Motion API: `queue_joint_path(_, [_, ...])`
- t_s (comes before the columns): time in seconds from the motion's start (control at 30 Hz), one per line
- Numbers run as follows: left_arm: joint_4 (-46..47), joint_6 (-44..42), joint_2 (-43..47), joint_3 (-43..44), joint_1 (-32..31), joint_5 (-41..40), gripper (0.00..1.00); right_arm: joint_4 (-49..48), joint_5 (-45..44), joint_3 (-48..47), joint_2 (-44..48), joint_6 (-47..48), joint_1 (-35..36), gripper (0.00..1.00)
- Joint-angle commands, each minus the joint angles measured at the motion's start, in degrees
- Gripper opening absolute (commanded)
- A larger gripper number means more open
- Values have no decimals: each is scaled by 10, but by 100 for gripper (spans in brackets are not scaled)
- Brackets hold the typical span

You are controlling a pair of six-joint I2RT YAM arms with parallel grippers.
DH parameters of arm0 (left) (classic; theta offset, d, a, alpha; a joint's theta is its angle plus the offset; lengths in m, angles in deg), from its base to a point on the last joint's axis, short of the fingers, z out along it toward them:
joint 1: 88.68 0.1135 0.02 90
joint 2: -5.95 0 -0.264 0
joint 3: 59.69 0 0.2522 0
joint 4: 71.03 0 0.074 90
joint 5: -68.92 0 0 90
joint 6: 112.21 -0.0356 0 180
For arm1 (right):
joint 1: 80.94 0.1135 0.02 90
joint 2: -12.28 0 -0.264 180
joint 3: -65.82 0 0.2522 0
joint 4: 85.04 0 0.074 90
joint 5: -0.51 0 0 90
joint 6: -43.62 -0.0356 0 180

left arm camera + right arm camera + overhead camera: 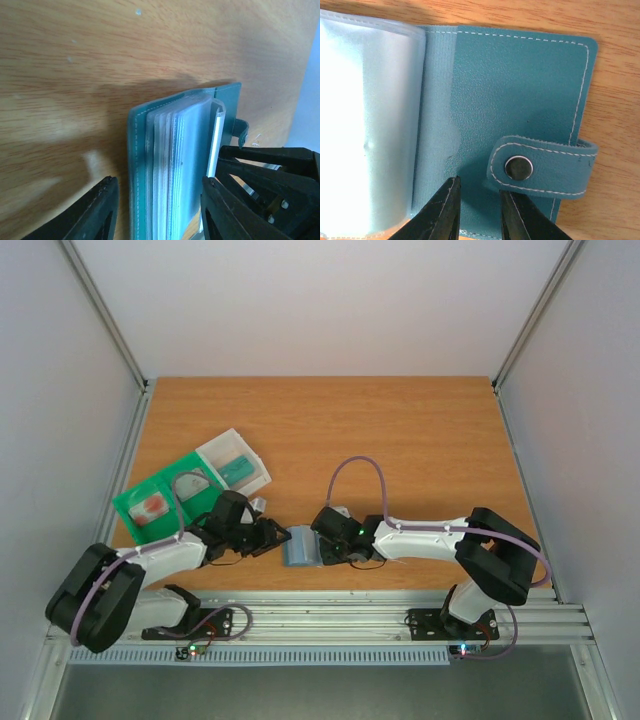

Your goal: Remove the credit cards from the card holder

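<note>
The slate-blue card holder (298, 546) lies open on the table between my two grippers. In the left wrist view, its cover (137, 165) and a stack of frosted clear sleeves (185, 165) stand between the fingers of my left gripper (160, 215), which is open. The left finger is clear of the cover. A thin white edge (216, 145) beside the right finger may belong to one of the credit cards; no card shows plainly. My right gripper (479, 210) has its jaws slightly apart, tips on the other leaf (520, 90) just below the tab clasp (542, 167).
A green tray (160, 502) holding something red and a clear box (236, 466) with a teal block sit behind the left arm. The table's metal front rail (330, 622) runs beneath the arm bases. Walls enclose the left, right and back.
</note>
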Motion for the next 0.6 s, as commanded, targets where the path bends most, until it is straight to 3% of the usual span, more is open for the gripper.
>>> queue_joint_path(0.0, [97,22,-39,-1,-26,-18,45,-17,10,12,4,-12,-3,24])
queue_joint_path(0.1, [131,34,-59,-8,-34,-19,39,-18,10,13,10,-12,-3,24])
queue_joint_path(0.3, [151,49,-42,-16,-36,-17,15,-14,9,17,24,-11,-3,24])
queue_joint_path(0.5, [121,50,21,-16,-37,-21,15,-17,11,16,25,-12,-3,25])
queue_joint_path(0.57, [116,49,32,-16,-37,-20,8,-19,16,16,29,-13,-3,26])
